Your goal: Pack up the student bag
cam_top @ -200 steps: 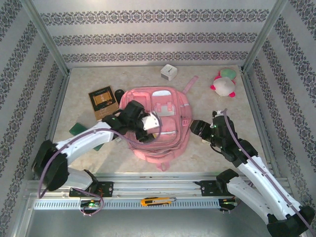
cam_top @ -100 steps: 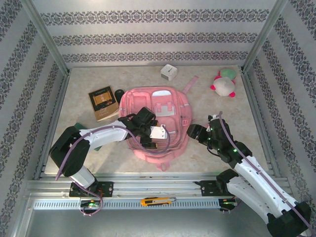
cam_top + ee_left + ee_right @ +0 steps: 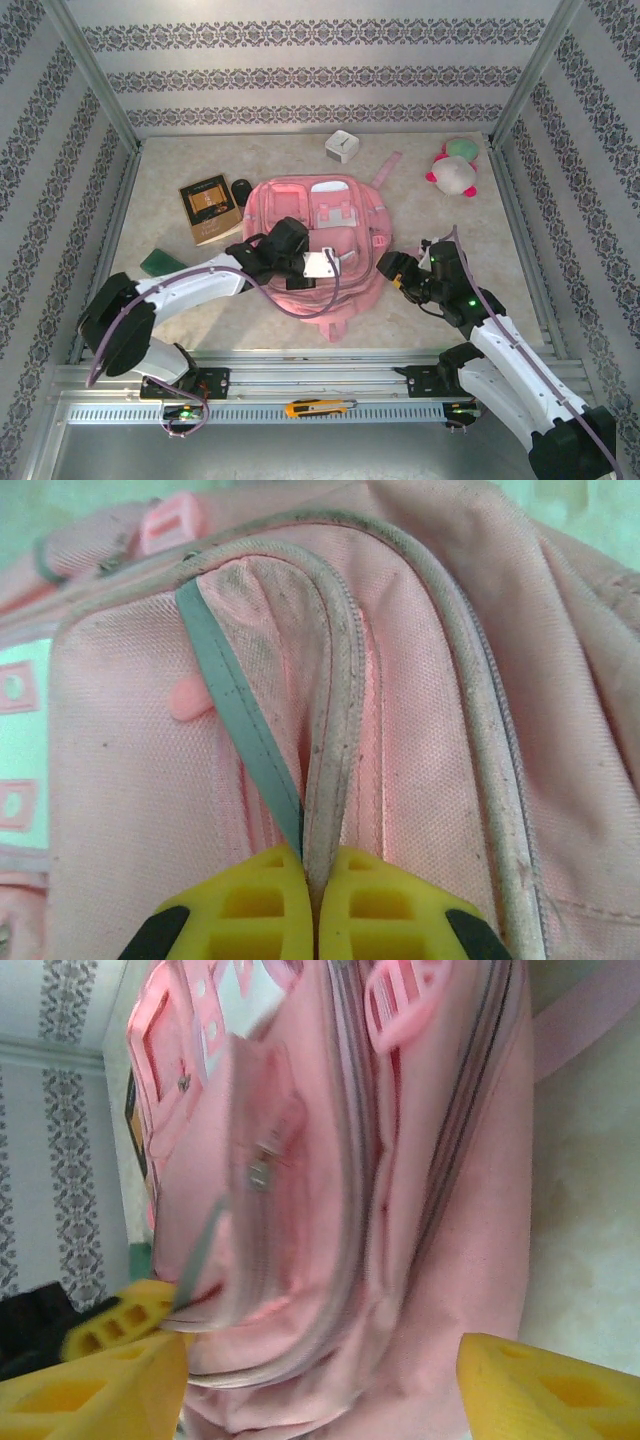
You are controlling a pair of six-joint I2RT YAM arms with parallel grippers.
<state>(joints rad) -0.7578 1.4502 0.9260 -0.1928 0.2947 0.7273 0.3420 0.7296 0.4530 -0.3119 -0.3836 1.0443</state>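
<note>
I'm clenching left hand (image 3: 312,868) on grey zip tab (image 3: 236,723), student bag's (image 3: 290,195) 6 o'clock half; right hand (image 3: 392,268) hovering released, 3 o'clock side.

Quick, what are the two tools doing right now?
Left tool: closed, pinching a grey strip on the student bag.
Right tool: open, holding nothing.

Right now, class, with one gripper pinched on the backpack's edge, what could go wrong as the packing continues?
1. The left gripper is shut on only a thin grey strip and pale piping of the student bag; a pull may slip it free.
2. The right gripper stands open beside the bag, not gripping it, so the bag may slide instead of opening.
</note>
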